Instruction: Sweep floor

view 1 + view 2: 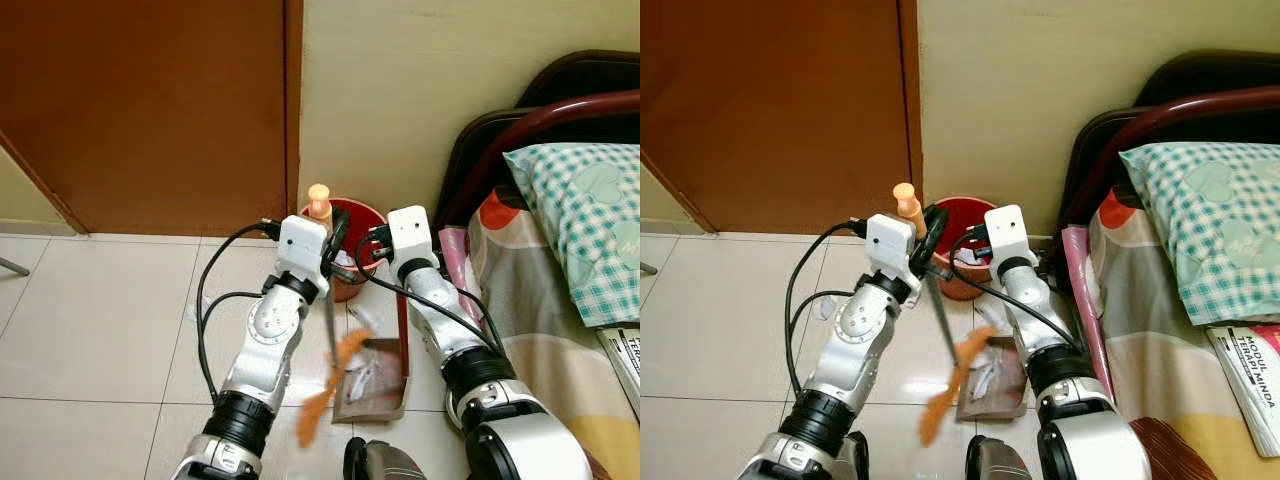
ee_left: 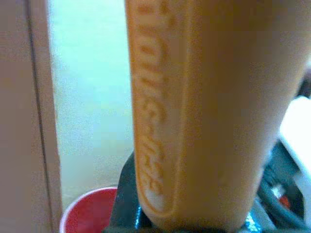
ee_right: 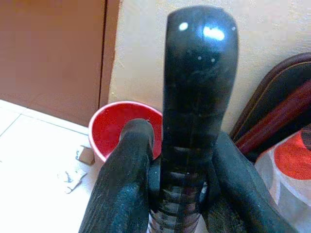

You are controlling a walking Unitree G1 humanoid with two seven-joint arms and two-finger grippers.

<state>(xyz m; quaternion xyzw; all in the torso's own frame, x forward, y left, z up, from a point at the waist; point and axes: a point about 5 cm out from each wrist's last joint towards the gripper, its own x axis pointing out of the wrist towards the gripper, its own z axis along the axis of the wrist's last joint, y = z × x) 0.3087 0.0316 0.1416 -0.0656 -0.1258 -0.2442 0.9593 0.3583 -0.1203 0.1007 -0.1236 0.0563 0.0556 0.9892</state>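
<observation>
Left eye view: a brown door [image 1: 150, 110] and a cream wall [image 1: 420, 90] are seen behind a white tiled floor [image 1: 90, 330], and a bed [image 1: 560, 330] with a checked pillow [image 1: 585, 220] is placed at the robot's right. A red bin [image 1: 352, 222] is stood on the floor against the wall, between door and bed. A brown dustpan [image 1: 372, 385] is rested on the floor in front of the bin, with paper scraps [image 1: 362, 378] lying in it; its dark upright handle [image 3: 197, 111] is clamped between the closed fingers of the right gripper [image 3: 177, 179]. An orange broom [image 1: 330, 385] is held tilted just beside the dustpan, its bristles blurred, and its orange handle [image 2: 204, 111] is gripped by the closed fingers of the left gripper [image 1: 332, 245]. More scraps [image 3: 73, 175] are scattered on the tiles near the bin
</observation>
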